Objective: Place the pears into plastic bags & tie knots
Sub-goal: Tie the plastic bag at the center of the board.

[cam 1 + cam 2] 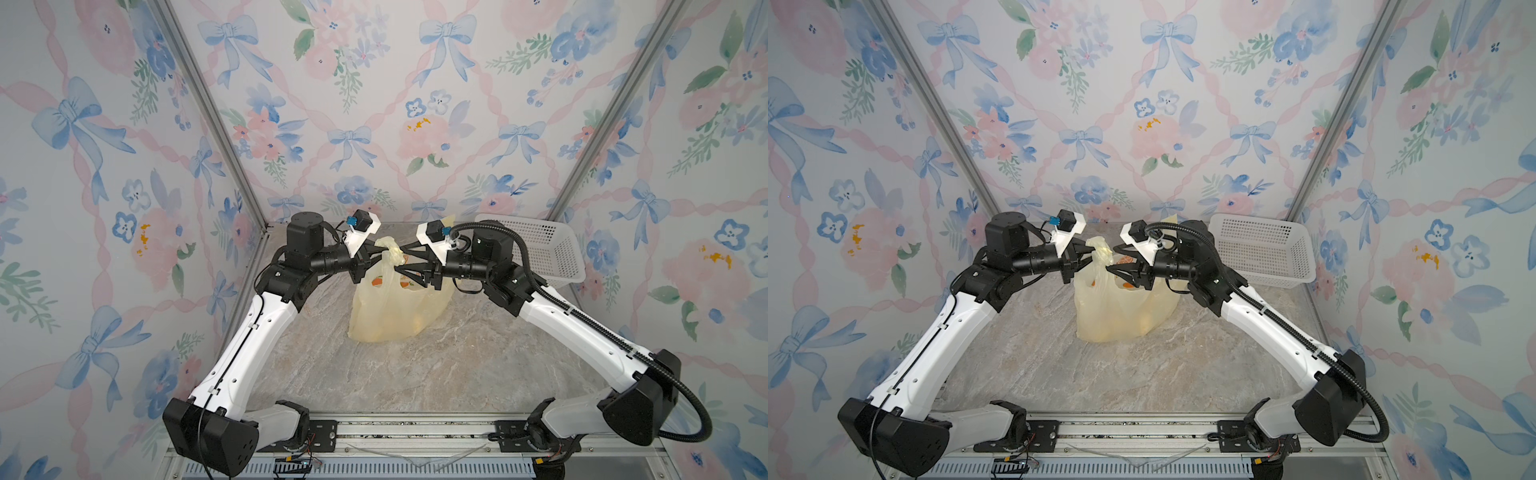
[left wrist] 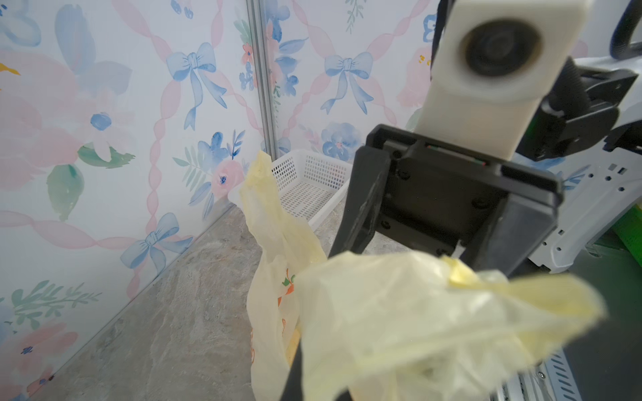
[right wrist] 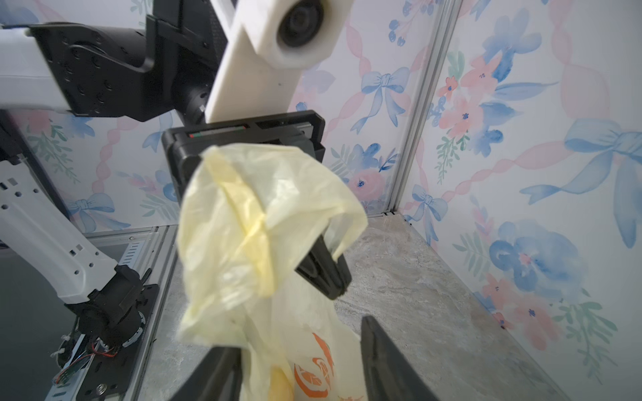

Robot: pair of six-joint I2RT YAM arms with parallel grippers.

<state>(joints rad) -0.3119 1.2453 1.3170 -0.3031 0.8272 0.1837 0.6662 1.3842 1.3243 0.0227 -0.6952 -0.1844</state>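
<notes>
Marbled grey-beige tabletop (image 1: 415, 374) was seen. Pale-yellow plastic bag (image 1: 390, 316) was set upright near middle. White perforated basket (image 1: 540, 249) was placed at far right corner, apart from bag.

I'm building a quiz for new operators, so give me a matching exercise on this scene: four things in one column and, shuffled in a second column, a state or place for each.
Things
1. left claw
2. right claw
3. plastic bag
4. white basket

States or places
A. in the far corner on the robot's right
B. jaws apart, with the bag's neck between them
C. standing in the middle, printed with orange fruit
D. shut on the bag's handle

Pairs: 1-D, 2-B, 3-C, 4-A
</notes>
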